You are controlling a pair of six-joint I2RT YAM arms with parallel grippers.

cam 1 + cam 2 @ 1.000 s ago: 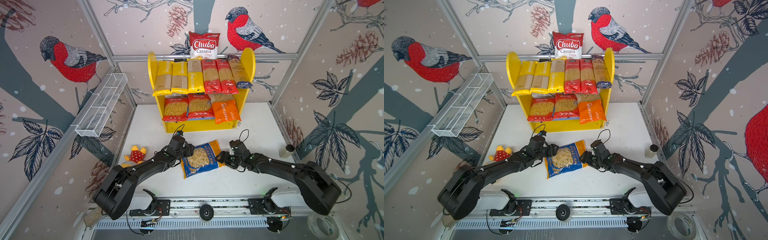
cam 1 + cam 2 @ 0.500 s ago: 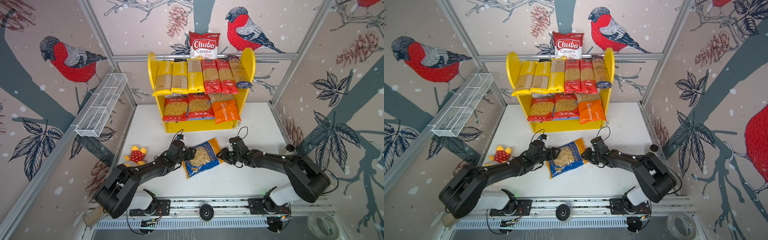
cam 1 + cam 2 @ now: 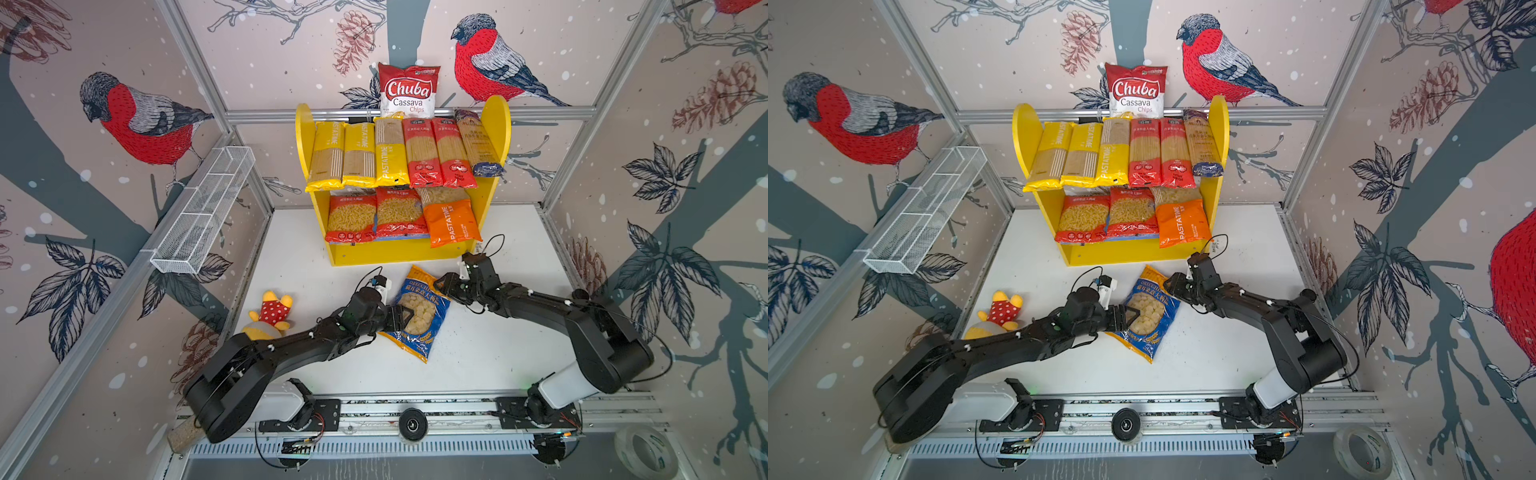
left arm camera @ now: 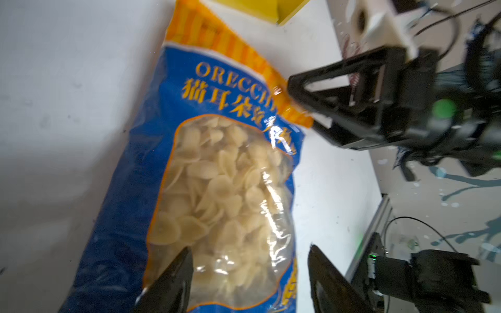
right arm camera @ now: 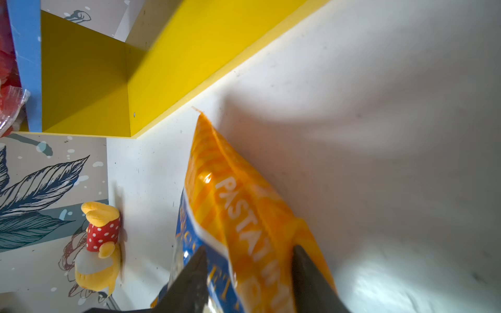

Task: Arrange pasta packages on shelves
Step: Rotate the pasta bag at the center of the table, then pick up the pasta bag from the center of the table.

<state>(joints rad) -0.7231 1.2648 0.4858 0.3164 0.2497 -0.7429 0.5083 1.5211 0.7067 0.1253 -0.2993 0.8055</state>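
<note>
In the last second my right pincer (image 3: pixel 440 286) has moved farther, its jaws now around the orange top edge of the blue orecchiette bag (image 3: pixel 422 328), though I cannot tell if they clamp it. My left pincer (image 3: pixel 404 318) stays released over the bag's window, so I judge that the bag, lying on the worktop (image 3: pixel 498 349) just in front of the shelves (image 3: pixel 395 254), is not yet ready to lift.

blue bag (image 5: pixel 217 271) cut off, blurred

Pasta bag (image 3: pixel 419 311) lies before the shelves (image 3: pixel 399 251).
</note>
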